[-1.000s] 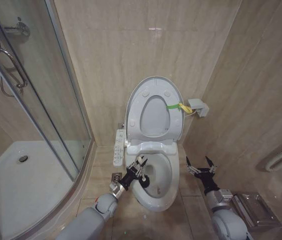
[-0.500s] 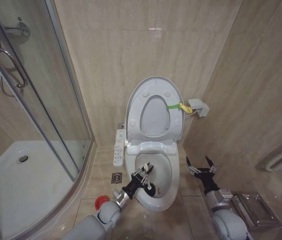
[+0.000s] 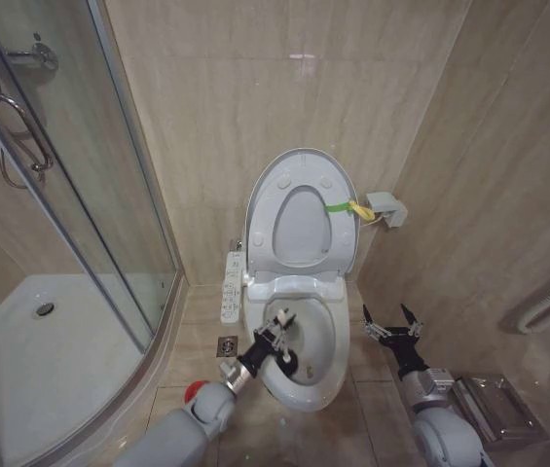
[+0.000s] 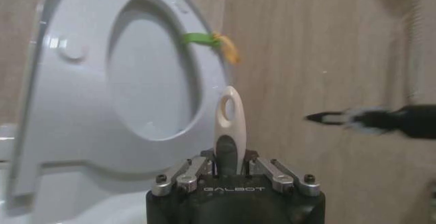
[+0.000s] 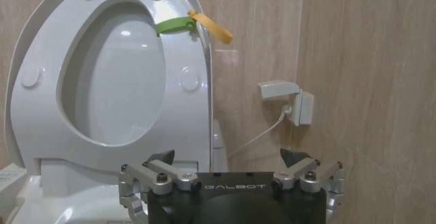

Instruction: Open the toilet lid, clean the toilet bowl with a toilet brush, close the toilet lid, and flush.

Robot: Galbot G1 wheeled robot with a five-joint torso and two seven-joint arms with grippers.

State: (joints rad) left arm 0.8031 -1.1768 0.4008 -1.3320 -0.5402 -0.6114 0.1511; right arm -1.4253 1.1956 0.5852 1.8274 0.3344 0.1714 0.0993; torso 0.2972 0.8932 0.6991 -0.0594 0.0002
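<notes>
At the lower centre of the head view, the left gripper [image 3: 276,338] is clamped on the pale handle of the toilet brush [image 3: 287,361]. The handle's looped end stands up between the jaws in the left wrist view, and the black bristle head hangs below the gripper inside the toilet bowl [image 3: 338,379], near the rim on the left of the frame. The brush's long axis runs steeply down into the bowl, so the scrubbing judged to be in hand turns on the left arm, which is the nearer one. At lower right, the right gripper [image 3: 391,326] hovers beside the bowl, jaws spread and empty. Farther back, the toilet lid [image 3: 265,195] stands raised against the wall, its yellow-green strap on the right edge.
</notes>
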